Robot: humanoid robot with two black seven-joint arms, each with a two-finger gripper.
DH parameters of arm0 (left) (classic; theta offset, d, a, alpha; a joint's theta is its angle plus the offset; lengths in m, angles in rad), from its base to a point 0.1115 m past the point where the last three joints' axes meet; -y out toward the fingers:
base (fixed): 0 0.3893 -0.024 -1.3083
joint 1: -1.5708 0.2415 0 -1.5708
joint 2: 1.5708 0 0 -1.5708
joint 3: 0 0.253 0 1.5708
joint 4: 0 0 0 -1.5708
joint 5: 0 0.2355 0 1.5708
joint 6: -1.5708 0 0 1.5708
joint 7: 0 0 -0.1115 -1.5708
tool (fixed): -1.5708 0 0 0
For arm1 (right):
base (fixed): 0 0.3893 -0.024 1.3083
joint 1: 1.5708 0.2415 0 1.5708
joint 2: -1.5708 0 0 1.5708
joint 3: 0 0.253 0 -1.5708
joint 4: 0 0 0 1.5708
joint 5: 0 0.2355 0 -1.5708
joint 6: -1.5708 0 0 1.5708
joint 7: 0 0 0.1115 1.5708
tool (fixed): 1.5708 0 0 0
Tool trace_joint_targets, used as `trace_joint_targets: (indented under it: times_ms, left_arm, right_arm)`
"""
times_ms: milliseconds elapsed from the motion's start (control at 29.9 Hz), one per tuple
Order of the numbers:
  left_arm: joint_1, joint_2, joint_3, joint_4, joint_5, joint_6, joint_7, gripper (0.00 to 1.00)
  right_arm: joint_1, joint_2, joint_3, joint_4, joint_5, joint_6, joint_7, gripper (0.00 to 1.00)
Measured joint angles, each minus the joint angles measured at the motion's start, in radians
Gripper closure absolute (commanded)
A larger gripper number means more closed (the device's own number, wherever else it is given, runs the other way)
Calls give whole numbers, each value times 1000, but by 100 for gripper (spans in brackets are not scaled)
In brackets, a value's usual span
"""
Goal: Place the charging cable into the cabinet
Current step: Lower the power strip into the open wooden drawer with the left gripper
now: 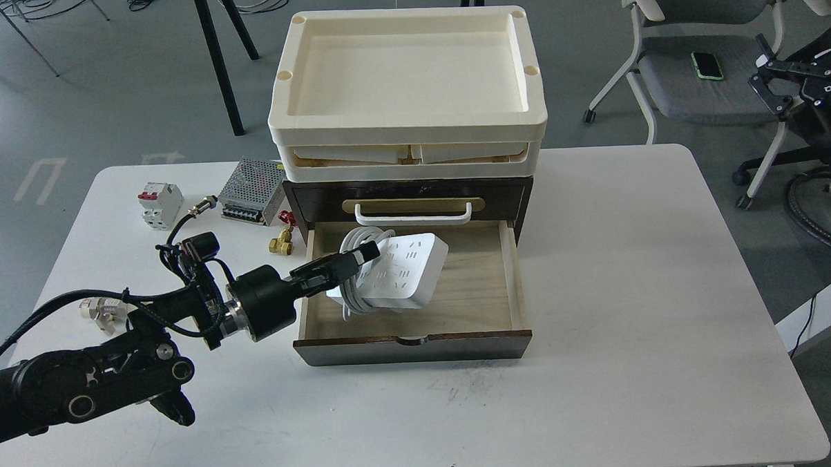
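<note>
In the head view, at frame centre, the left gripper grasps the charging cable, power strip tilted over the cabinet's open drawer. I would lower it flat, cord tucked inside, before letting go. The right gripper is visible at the top right.

Smooth matt white plastic on the charging cable at the black left gripper. Pale bare wood drawer beneath it; glossy dark-brown cabinet beyond, cream plastic trays above.
</note>
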Motion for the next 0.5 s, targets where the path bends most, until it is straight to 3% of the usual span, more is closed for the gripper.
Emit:
trace_joint_targets:
  times_ms: [268, 502]
  left_arm:
    - [7, -92, 13, 145, 1, 7, 0, 100]
    - [42, -217, 13, 310, -2, 71, -1, 100]
  right_arm:
    - [-2, 0, 0, 0, 0, 0, 0, 0]
    - [-6, 0, 1, 0, 0, 0, 1, 0]
